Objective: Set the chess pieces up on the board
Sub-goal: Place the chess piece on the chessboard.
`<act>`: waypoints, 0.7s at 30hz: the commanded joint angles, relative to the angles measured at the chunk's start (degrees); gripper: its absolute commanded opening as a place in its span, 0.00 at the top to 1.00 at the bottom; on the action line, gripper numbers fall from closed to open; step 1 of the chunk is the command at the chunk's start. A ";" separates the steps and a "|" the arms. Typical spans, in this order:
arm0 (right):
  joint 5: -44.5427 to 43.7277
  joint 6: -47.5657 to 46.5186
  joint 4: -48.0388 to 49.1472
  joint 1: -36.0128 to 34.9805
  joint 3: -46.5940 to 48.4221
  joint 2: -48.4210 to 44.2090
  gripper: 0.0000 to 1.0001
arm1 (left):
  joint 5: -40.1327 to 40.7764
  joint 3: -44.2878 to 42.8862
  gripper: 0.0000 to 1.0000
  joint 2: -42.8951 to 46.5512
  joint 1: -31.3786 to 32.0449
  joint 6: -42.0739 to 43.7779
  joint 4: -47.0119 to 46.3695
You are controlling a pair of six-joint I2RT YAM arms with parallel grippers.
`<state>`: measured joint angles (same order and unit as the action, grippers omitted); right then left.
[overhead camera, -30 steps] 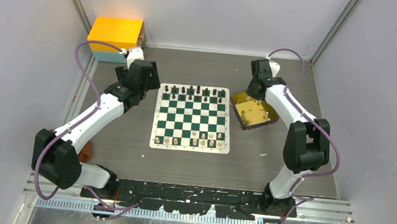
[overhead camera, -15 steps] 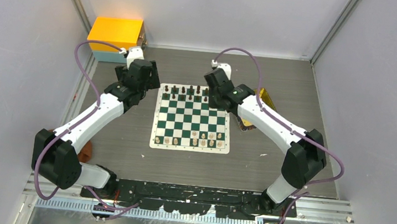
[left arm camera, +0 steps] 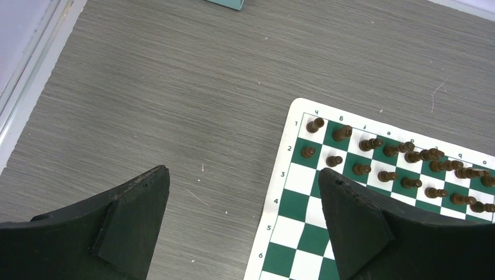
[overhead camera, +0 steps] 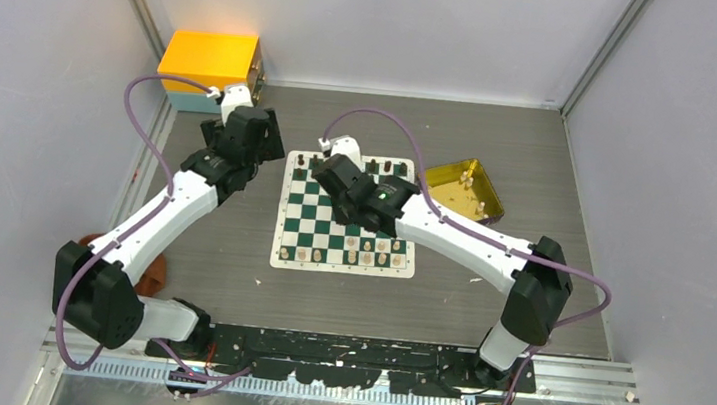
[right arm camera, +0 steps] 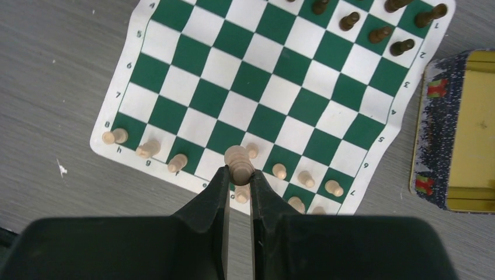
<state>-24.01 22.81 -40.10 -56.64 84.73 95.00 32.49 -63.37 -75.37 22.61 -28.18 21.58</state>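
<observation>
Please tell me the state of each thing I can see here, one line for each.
left hand: open, empty, beside the board.
right hand: shut on a pale piece, above the board.
board: flat on the table.
dark pieces: standing in two rows.
pale pieces on board: upright, rows incomplete.
gold tray: open, a few loose pieces inside.

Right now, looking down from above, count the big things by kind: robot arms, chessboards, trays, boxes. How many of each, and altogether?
Arms: 2, left arm and right arm
Chessboard: 1
Gold tray: 1
Yellow box: 1
Total: 5
</observation>
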 commanded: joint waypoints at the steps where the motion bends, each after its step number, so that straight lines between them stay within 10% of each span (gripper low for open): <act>1: -1.99 -0.66 0.50 -2.82 1.30 0.77 1.00 | 1.08 -2.54 0.01 2.52 -0.76 -0.88 0.35; 21: -0.45 -0.57 6.51 -7.09 -6.18 4.67 1.00 | 0.91 -2.30 0.01 3.38 -1.42 -1.43 1.05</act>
<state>-24.10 22.59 -36.67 -63.33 78.39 99.66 32.47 -63.55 -74.08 21.61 -29.39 23.14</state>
